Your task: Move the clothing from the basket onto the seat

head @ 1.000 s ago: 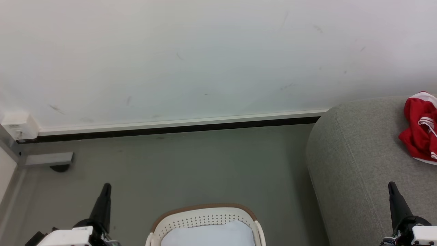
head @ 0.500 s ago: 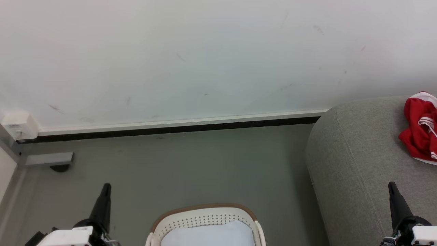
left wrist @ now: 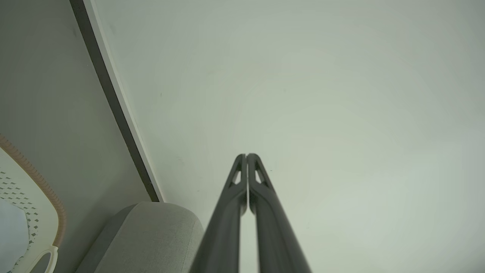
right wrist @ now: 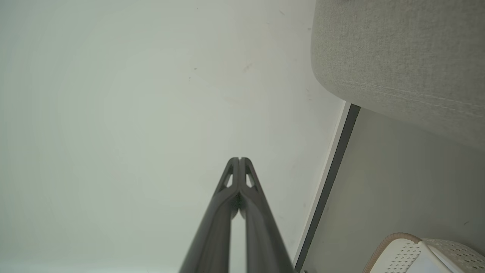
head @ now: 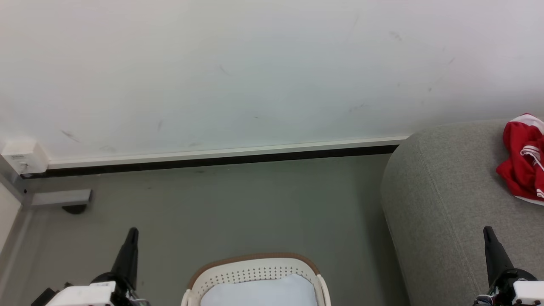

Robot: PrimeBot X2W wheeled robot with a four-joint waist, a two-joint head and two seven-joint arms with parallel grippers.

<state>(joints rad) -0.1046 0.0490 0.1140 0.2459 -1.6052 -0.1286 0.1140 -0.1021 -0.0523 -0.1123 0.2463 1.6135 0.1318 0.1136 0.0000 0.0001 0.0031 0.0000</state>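
The left fingers (left wrist: 245, 159) are pressed together tip to tip with nothing between them. The right fingers (right wrist: 239, 161) are closed and empty too. Both point up towards the wall (head: 255, 63), low at either side of the head view, the left over the floor (head: 233, 204). Between them sits the basket (head: 255, 272), with something pale bluish-white inside. The red clothing (head: 516, 165) lies bunched on the seat (head: 442, 191), well apart from the right fingers.
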